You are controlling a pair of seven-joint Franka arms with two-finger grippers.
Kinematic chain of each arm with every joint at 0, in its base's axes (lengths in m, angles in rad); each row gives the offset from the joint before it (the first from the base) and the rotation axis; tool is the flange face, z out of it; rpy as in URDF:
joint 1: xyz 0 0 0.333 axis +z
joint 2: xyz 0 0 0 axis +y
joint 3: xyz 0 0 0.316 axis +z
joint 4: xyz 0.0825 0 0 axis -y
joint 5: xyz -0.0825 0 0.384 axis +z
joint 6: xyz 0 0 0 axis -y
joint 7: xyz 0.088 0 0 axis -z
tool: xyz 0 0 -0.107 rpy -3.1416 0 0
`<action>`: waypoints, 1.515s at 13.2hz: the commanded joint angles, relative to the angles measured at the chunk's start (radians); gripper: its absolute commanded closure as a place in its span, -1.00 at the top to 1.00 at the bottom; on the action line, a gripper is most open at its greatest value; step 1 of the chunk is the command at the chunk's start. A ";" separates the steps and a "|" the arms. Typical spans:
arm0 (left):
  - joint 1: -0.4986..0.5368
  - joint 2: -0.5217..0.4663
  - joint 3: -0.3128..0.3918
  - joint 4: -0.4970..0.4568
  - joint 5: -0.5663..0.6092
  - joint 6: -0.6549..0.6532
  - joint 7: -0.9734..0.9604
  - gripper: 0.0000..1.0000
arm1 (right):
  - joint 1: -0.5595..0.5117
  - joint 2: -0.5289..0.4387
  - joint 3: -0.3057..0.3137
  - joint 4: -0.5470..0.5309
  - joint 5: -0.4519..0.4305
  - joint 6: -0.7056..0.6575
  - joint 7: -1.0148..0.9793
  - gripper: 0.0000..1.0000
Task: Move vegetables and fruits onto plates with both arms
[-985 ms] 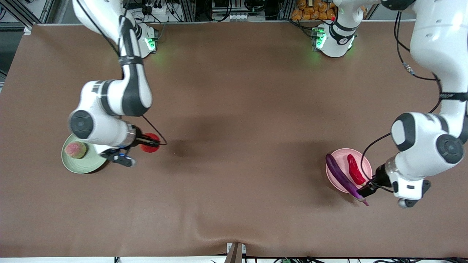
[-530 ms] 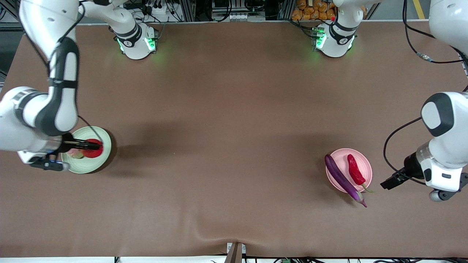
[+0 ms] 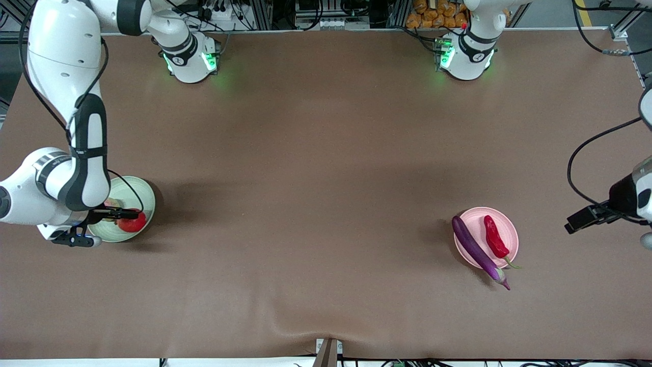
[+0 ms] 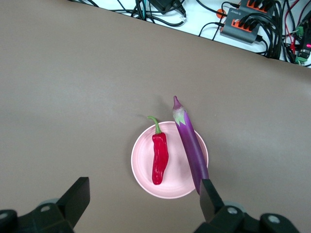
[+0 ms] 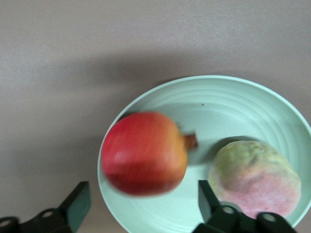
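Eggplant (image 3: 478,251) lies slantwise across my pink plate (image 3: 501,227), stem tip overhanging toward the bench's front edge, glossy beside the chili (image 3: 495,237). Pomegranate (image 3: 133,222) and peach (image 5: 256,179) sit on the green plate (image 3: 140,191). Both the left gripper (image 3: 586,218) and right gripper (image 3: 122,214) have jaws spread, empty, the left over brown matte bench (image 3: 316,178), the right over the green plate.

The right arm (image 3: 76,127) comes down from its base, elbow bent, its wrist low at the right arm's end of the bench. The right gripper (image 3: 122,214) points down at the green plate, its fingers (image 5: 75,204) spread wide apart and holding nothing. The left arm (image 3: 643,193) is mostly out of the front view at its own end of the bench; its base, wrist, gripper and a looping cable show. The left gripper (image 3: 580,220) hangs in the air over the bare bench, fingers (image 4: 77,196) wide apart and empty.
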 commanded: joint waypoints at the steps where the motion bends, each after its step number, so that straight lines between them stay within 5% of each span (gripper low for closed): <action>1: 0.012 -0.064 -0.005 -0.014 -0.015 -0.059 0.026 1.00 | -0.020 -0.044 0.023 0.039 -0.012 -0.060 -0.013 1.00; 7: 0.007 -0.207 -0.018 -0.032 -0.025 -0.317 0.009 1.00 | -0.028 -0.188 0.035 0.088 -0.068 -0.362 -0.007 1.00; 9: -0.078 -0.262 0.022 -0.057 -0.031 -0.353 0.027 1.00 | -0.130 -0.249 0.165 0.080 -0.107 -0.413 -0.004 1.00; 11: -0.248 -0.329 0.180 -0.108 -0.034 -0.413 0.026 1.00 | -0.271 -0.326 0.373 0.063 -0.226 -0.413 0.074 1.00; 13: -0.267 -0.414 0.193 -0.211 -0.040 -0.399 0.028 1.00 | -0.324 -0.401 0.486 0.045 -0.305 -0.413 0.172 1.00; 20: -0.261 -0.506 0.194 -0.288 -0.083 -0.407 0.024 1.00 | -0.292 -0.679 0.546 0.048 -0.460 -0.451 0.335 1.00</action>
